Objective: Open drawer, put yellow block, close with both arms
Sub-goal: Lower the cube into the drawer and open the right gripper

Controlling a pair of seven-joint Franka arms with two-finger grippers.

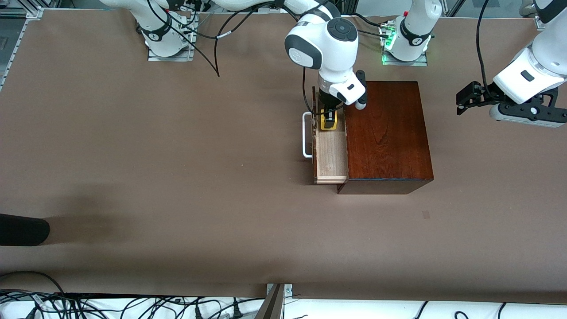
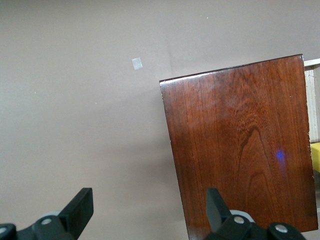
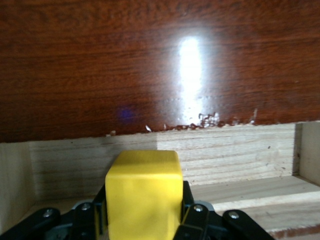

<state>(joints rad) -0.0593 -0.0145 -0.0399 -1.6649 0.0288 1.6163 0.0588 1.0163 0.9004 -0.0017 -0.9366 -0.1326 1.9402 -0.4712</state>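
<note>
Seen from the front: right gripper [image 1: 328,120] lowered into the open drawer [image 1: 331,155], its fingers largely masked by the wrist above, only a sliver of the yellow block [image 1: 328,121] peeking out at the end of the tray farther from the front camera. Made plain in the right wrist view instead: fingers [image 3: 192,212] clamped on either side of the yellow block [image 3: 144,192], pale tray floor just below and the drawer wall [image 3: 235,150] close ahead, glossy dark box [image 3: 160,65] filling the space above that. Block's underside cut off by the frame edge, so contact with the floor impossible to judge. White handle [image 1: 306,135] caught only from the front.

Left gripper [image 1: 463,98] held in the air toward the left arm's end of the table, waiting, well apart from the box [image 1: 387,133]. Spread wide in the left wrist view, fingertips [image 2: 82,202] gripping nothing, box top [image 2: 240,145] below one tip, bare table [image 2: 75,100] below the other.
</note>
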